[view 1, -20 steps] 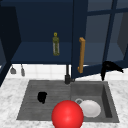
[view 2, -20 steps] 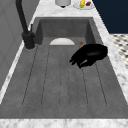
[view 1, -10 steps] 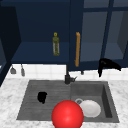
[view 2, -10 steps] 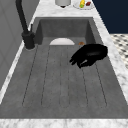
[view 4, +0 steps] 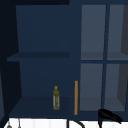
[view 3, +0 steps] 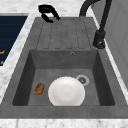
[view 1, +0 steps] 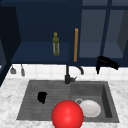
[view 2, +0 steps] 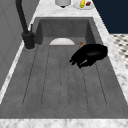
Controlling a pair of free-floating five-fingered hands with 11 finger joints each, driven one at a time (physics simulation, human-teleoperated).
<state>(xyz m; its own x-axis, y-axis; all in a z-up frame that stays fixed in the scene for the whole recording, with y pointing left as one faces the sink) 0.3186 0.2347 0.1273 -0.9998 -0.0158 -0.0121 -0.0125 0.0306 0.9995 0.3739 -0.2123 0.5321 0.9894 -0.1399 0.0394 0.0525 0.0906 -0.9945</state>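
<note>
Left hand: the left hand [view 1: 42, 97] hovers low over the ribbed draining board [view 1: 32, 100], near its front half; its fingers are loosely bent and hold nothing
Left hand from the sides: in the left side view it [view 2: 88, 55] lies across the grooves, fingertips toward the tap side; in the right side view it [view 3: 47, 11] forms a loose arc at the far end of the board
Right hand: the right hand [view 1: 106, 63] hangs high, just at the lower edge of the glass cabinet door [view 1: 100, 35], fingers stretched and relaxed, thumb drooping, nothing in it; the upper view shows it [view 4: 107, 115] at the same edge
Nearest things: the board under the left hand is bare where it hovers; the orange door handle [view 1: 76, 45] stands upright well left of the right hand
Basin: a white plate [view 3: 66, 91] lies flat beside the drain, a small brown sponge [view 3: 39, 88] near it but apart
Elsewhere: black tap [view 1: 67, 75] behind the basin's left edge, green bottle [view 1: 56, 44] upright on the open shelf, red ball [view 1: 67, 114] at the front of the sink, marble desk [view 1: 10, 100] around
Care, as a judgement: the left hand sits close to the ribs, so any descent should be slow and level, palm flat to the grooves; the right hand should keep off the glass
</note>
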